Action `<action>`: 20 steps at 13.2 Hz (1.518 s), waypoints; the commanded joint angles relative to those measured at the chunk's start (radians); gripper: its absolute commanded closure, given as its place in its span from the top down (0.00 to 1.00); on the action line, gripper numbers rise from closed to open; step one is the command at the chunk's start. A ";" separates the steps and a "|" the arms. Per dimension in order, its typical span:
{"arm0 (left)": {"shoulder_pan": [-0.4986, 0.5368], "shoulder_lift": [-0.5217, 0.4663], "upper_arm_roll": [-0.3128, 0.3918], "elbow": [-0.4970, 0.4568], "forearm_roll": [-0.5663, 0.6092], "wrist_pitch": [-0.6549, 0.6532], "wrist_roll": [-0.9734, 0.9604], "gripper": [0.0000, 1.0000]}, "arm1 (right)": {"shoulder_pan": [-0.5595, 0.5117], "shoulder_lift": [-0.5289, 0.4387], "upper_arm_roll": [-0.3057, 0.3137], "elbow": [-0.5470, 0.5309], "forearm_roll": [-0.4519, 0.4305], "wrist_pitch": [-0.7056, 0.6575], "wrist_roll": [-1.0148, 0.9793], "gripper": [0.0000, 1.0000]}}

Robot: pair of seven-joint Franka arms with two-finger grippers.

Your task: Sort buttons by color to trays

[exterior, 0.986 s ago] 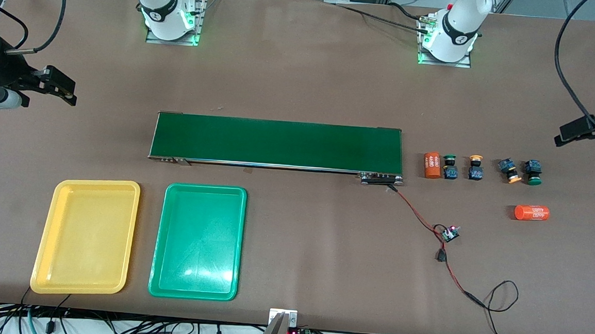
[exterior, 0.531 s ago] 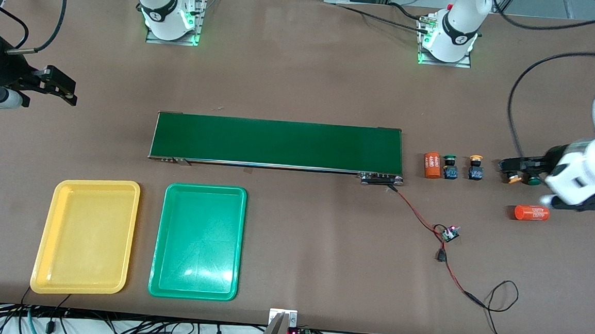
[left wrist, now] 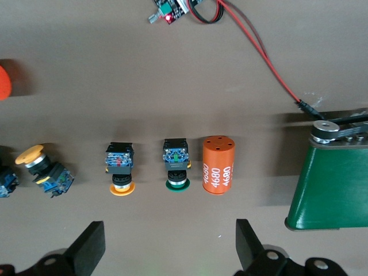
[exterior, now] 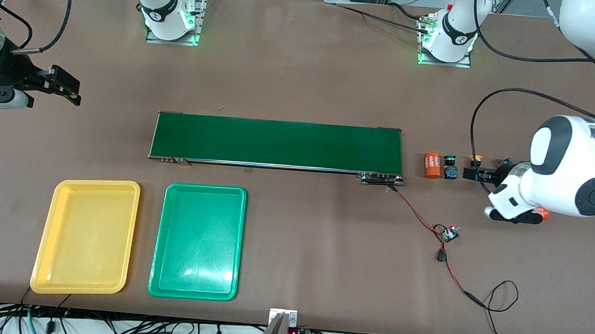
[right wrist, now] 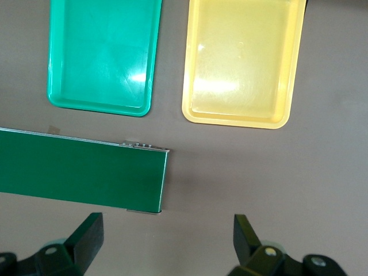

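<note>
Beside the conveyor's end at the left arm's end of the table, the buttons lie in a row. In the left wrist view I see a green one (left wrist: 176, 167), a yellow one (left wrist: 121, 169) and a second yellow one (left wrist: 43, 167). My left gripper (exterior: 475, 175) (left wrist: 168, 248) hovers open over this row, holding nothing. The arm hides part of the row in the front view, where the green button (exterior: 450, 166) and a yellow cap (exterior: 475, 158) show. The yellow tray (exterior: 86, 237) (right wrist: 241, 63) and green tray (exterior: 199, 241) (right wrist: 103, 54) lie empty. My right gripper (exterior: 60, 88) (right wrist: 167, 237) waits open, empty.
An orange cylinder marked 4680 (exterior: 432, 165) (left wrist: 218, 165) stands between the green button and the long dark-green conveyor belt (exterior: 278, 142) (left wrist: 330, 184). A second orange cylinder (exterior: 544, 214) is mostly under the left arm. A small circuit board (exterior: 450, 233) with red-black wires lies nearer the front camera.
The left arm has swept in from the table's end to above the button row, toward the conveyor, and covers the outer buttons. The right gripper has barely shifted.
</note>
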 commanded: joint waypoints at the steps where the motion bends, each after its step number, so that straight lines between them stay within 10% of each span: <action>1: -0.014 -0.009 0.005 -0.050 0.001 0.051 0.002 1.00 | -0.001 -0.004 -0.001 -0.003 0.002 0.001 0.012 1.00; 9: -0.022 -0.035 -0.013 -0.344 -0.022 0.345 0.022 1.00 | -0.003 0.008 -0.001 -0.003 0.002 0.003 0.008 1.00; 20: -0.020 -0.043 -0.070 -0.510 -0.023 0.591 0.019 1.00 | -0.004 0.012 -0.001 -0.003 0.001 -0.002 -0.002 1.00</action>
